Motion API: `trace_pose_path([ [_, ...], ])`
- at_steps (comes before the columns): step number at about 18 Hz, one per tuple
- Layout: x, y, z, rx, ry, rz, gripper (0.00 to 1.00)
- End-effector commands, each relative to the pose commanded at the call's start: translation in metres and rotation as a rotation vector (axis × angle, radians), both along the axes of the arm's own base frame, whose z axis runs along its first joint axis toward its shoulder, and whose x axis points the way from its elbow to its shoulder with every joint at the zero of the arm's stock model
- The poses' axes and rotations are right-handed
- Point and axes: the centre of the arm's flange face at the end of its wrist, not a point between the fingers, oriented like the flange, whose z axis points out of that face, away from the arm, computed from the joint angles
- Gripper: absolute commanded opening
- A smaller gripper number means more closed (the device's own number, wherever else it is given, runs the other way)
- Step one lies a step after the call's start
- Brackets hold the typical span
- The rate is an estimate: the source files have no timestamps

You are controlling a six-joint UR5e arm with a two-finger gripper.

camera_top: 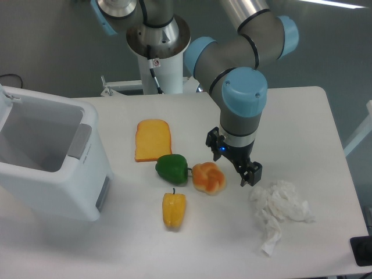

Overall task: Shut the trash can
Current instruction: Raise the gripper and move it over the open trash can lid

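Note:
The trash can (pixel 87 174) is a large white boxy bin at the table's left edge. Its top is open and I can see into its hollow inside. A sliver of its white lid (pixel 6 99) stands raised at the far left edge of the frame. A grey latch panel (pixel 81 141) sits on the rim nearest the toy foods. My gripper (pixel 232 157) points down over the middle of the table, well to the right of the bin and high up, to the right of an orange bread roll (pixel 208 178). Its black fingers are spread apart with nothing between them.
Between the bin and the gripper lie a toast slice (pixel 153 139), a green pepper (pixel 172 168) and a yellow pepper (pixel 174 209). Crumpled white paper (pixel 279 206) lies at the right front. The arm's base (pixel 157 40) stands at the back.

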Motion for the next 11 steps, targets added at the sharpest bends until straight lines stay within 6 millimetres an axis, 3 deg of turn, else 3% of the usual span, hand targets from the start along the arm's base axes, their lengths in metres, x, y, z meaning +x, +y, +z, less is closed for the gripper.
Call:
trace_pose_path([
  [5, 0.004, 0.001, -0.001, 0.0, -0.004, 0.0, 1.0],
  [7, 0.016, -0.003, -0.01, -0.007, -0.011, 0.014, 1.0],
  [10, 0.044, -0.013, -0.001, 0.014, 0.008, 0.009, 1.0],
  [11, 0.054, -0.017, 0.01, 0.017, 0.025, 0.006, 1.0],
])
